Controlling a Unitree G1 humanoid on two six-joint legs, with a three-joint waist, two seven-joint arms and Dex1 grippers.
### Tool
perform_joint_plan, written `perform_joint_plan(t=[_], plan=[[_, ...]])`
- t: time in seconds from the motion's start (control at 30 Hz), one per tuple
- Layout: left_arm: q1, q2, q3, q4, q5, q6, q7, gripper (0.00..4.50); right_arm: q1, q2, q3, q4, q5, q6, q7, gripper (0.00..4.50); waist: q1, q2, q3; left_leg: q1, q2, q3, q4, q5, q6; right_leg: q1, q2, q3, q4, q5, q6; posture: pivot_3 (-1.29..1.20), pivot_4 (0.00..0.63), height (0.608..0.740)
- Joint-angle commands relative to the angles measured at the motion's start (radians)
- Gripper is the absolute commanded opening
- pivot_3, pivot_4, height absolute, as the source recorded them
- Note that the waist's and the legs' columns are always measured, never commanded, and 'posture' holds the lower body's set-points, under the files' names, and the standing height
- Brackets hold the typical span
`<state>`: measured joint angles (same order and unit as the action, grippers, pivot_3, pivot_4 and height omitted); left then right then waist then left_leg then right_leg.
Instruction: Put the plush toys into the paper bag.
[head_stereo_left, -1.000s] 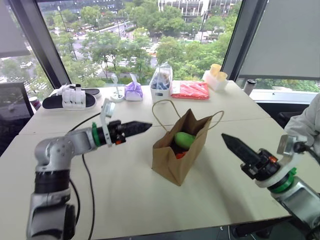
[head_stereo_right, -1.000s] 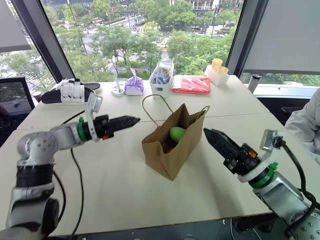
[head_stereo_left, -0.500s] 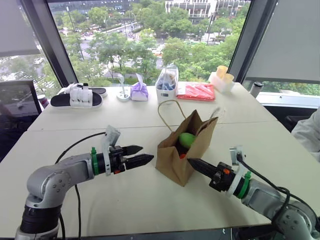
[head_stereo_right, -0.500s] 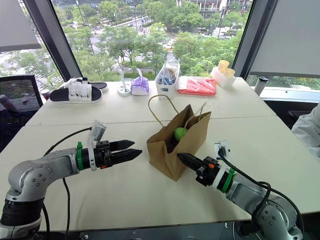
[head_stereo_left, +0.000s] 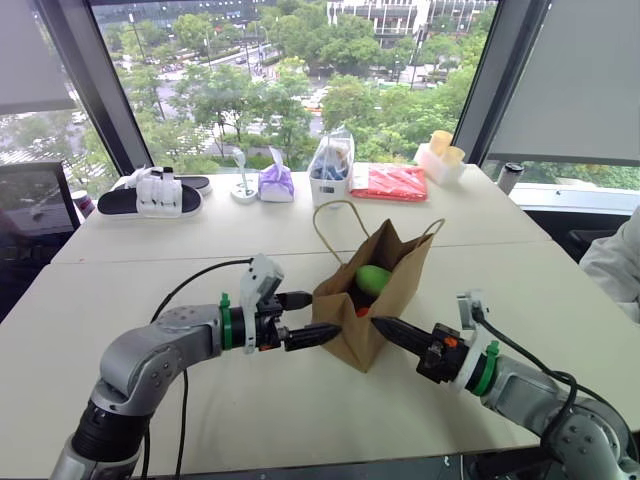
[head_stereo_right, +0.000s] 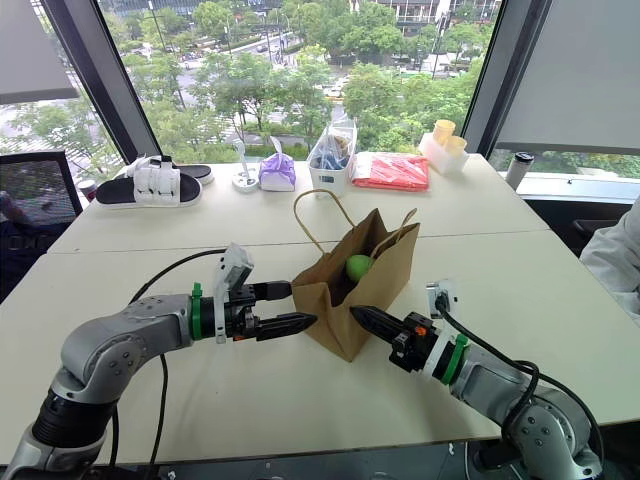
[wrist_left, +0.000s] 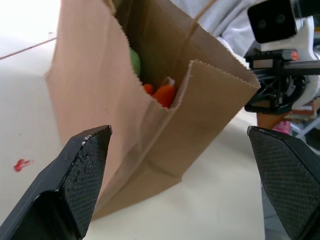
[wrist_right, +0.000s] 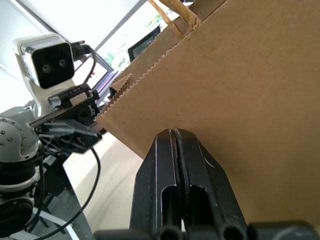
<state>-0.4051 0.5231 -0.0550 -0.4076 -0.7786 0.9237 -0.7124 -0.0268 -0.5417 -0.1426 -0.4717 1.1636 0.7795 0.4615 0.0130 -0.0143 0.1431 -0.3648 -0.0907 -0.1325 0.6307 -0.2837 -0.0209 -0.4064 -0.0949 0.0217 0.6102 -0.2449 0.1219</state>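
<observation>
Both my arms have dropped and closed in on the plain brown kraft paper bag (head_stereo_left: 372, 293) since a second ago. From my head, it stands on the white tabletop (head_stereo_left: 300, 400), the round green plush toy (head_stereo_left: 373, 278) inside. My left pincer (head_stereo_left: 312, 318) gapes wide beside it. My left wrist shows the orange plush toy (wrist_left: 163, 94) inside. My right pincer (wrist_right: 176, 137) is pressed shut against the bag's wall.
</observation>
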Motion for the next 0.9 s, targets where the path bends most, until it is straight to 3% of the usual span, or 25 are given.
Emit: perform_joint_plan(t=[0.03,0.37,0.9], plan=[[-0.005,-0.021,0.002,-0.043,-0.016,0.0,0.02,4.5,-0.011,0.025,0.004,-0.056,0.024,-0.005,-0.002,0.04,0.0,0.0,0.0,0.0,0.0,0.0,0.0,0.0,0.0,0.0,0.0,0.0,0.0,0.0,0.0,0.0,0.15,0.74],[0.002,-0.068,-0.065,-0.076,0.0,0.001,0.053,4.5,-0.027,0.063,0.054,-0.057,-0.003,-0.003,0.003,0.04,0.0,0.0,0.0,0.0,0.0,0.0,0.0,0.0,0.0,0.0,0.0,0.0,0.0,0.0,0.0,0.0,0.15,0.74],[-0.067,-0.153,-0.216,0.043,0.244,-0.109,0.12,4.5,-0.072,0.094,0.045,0.029,-0.078,-0.012,-0.016,0.04,0.0,0.0,0.0,0.0,0.0,0.0,0.0,0.0,0.0,0.001,0.001,0.0,0.0,0.0,0.0,0.0,0.15,0.74]])
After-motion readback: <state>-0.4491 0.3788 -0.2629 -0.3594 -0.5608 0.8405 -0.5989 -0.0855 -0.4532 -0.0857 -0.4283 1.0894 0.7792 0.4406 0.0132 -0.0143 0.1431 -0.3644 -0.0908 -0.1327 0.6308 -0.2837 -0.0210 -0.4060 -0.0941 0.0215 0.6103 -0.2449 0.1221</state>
